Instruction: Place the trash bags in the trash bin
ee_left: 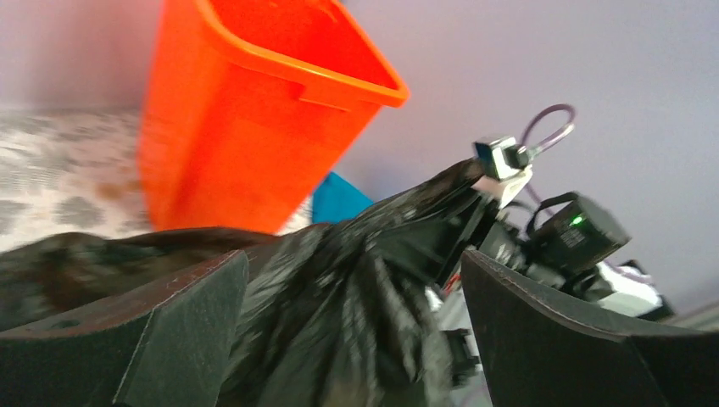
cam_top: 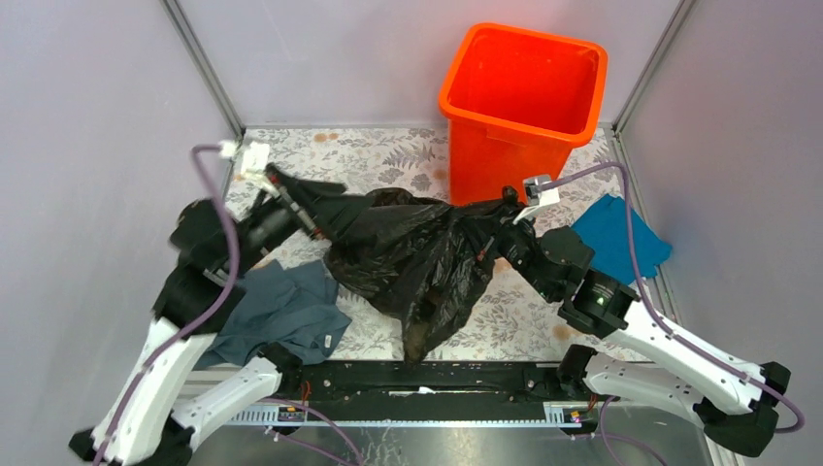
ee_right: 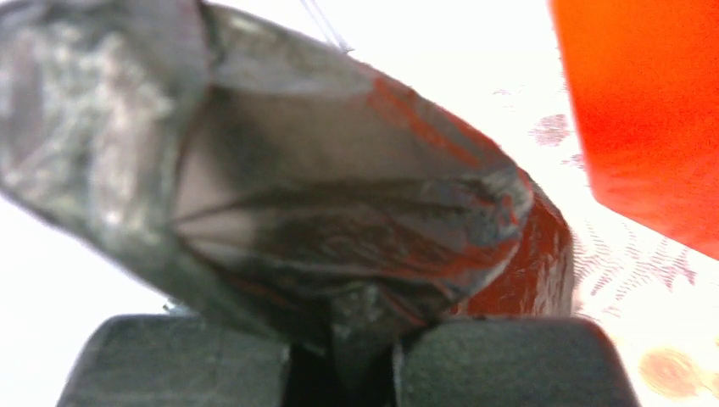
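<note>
Bag (cam_top: 417, 257): one, black, draped mid table (cam_top: 388, 160), before one bin (cam_top: 490, 160) at its far edge. Only my right wrist view shows right gripper (ee_right: 343, 365) pinching film; left gripper (ee_left: 356, 280) stands spread.

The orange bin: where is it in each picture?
Top external: the orange bin stands at the top, right of centre.
Left wrist: orange bin upper left.
Right wrist: orange bin upper right corner, blurred.
Shared landmark: the black trash bag, in all three.
</note>
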